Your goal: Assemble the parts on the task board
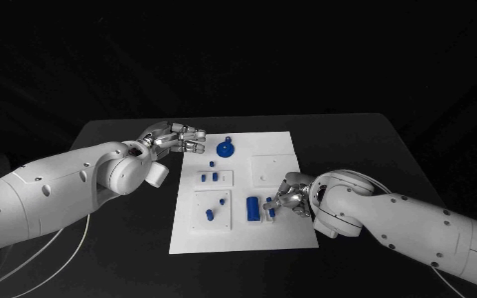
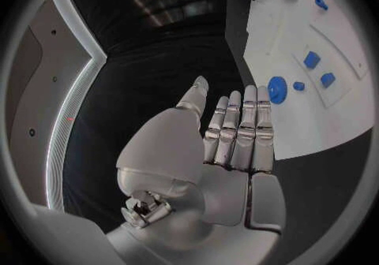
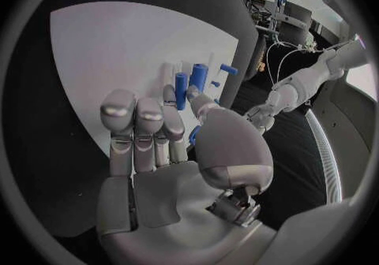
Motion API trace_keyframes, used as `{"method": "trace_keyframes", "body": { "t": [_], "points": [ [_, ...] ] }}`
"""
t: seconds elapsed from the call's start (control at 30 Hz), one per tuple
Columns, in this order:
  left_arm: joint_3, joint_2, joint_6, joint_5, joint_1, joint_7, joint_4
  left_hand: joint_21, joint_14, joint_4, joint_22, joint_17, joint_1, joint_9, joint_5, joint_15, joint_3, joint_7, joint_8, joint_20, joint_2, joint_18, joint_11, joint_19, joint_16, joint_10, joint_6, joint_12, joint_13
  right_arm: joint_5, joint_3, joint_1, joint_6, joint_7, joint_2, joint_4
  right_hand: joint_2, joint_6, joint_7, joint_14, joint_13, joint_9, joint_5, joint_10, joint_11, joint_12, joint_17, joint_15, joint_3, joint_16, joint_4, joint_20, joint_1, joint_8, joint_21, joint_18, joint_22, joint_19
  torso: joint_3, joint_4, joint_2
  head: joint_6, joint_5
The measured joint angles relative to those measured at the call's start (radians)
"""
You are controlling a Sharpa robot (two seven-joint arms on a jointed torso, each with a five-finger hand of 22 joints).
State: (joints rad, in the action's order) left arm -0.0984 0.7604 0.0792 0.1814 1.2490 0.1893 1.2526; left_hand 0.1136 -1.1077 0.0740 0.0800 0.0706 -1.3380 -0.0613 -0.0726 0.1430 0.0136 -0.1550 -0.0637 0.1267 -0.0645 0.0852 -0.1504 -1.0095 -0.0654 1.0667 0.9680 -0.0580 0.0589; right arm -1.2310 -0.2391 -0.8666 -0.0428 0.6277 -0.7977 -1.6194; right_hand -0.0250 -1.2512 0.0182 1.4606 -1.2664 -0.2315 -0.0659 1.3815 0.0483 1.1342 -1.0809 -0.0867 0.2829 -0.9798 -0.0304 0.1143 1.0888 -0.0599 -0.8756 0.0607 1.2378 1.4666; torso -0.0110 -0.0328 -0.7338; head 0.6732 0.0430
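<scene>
The black counter (image 1: 119, 243) carries the white task board (image 1: 283, 236) at its middle, lying lengthwise from near to far.

The left arm (image 1: 60, 187) comes in from the left, and its left hand (image 1: 177, 138) hangs over the counter just beside the board's far left corner. Its fingers (image 2: 240, 126) lie straight and close together, released, with nothing in them.

The right arm (image 1: 407, 225) comes in from the right. Its right hand (image 1: 291, 194) sits over the near right part of the board, fingers curled down toward the parts there. From the wrist its fingers (image 3: 138, 129) stand side by side with a slim blue peg showing between the thumb and forefinger tips; whether the fingertips touch or pinch it I cannot tell.

On the board, a round blue part (image 1: 225, 150) lies near the far left corner, close to the left hand. A long blue part (image 1: 254, 208) lies just left of the right hand. Small blue pegs (image 1: 209, 213) stand on the raised white plates (image 1: 213, 223) along the board's left side.
</scene>
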Motion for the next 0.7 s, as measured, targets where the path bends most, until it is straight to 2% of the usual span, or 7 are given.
{"method": "trace_keyframes", "body": {
  "t": [0.3,0.7],
  "points": [
    [0.0,0.003,-0.005,-0.001,0.0,-0.001,0.0,0.0,0.0,0.0,0.0,0.0,0.0,0.0,0.0,0.0,0.0,0.0,0.0,0.0,0.0,0.0,0.0,0.0,0.0,0.0,0.0,0.0,0.0,-0.011,0.001,0.007,0.005,0.005,0.012,0.019,0.004,0.0,0.0,0.0,0.0,0.0,0.0,0.0,0.0,0.0,0.001,0.0,-0.003,0.0,-0.003,0.0,-0.004,-0.002,0.0,0.0,0.0,0.0,-0.0003,-0.0006,0.0,0.005,-0.006],
    [0.0,0.005,-0.012,-0.002,0.0,-0.003,0.0,0.0,0.0,0.0,0.0,0.0,0.0,0.0,0.0,0.0,0.0,0.0,0.0,0.0,0.0,0.0,0.0,0.0,0.0,0.0,0.0,0.0,0.0,-0.023,0.0,0.014,0.012,0.01,0.017,0.02,0.004,-0.007,0.0,0.0,0.0,-0.001,0.0,0.0,0.0,0.0,0.001,0.0,-0.003,0.0,-0.003,0.0,-0.004,-0.002,0.0,0.0,0.0,0.0,-0.0012,0.0002,0.0,0.01,-0.007]
  ]
}}
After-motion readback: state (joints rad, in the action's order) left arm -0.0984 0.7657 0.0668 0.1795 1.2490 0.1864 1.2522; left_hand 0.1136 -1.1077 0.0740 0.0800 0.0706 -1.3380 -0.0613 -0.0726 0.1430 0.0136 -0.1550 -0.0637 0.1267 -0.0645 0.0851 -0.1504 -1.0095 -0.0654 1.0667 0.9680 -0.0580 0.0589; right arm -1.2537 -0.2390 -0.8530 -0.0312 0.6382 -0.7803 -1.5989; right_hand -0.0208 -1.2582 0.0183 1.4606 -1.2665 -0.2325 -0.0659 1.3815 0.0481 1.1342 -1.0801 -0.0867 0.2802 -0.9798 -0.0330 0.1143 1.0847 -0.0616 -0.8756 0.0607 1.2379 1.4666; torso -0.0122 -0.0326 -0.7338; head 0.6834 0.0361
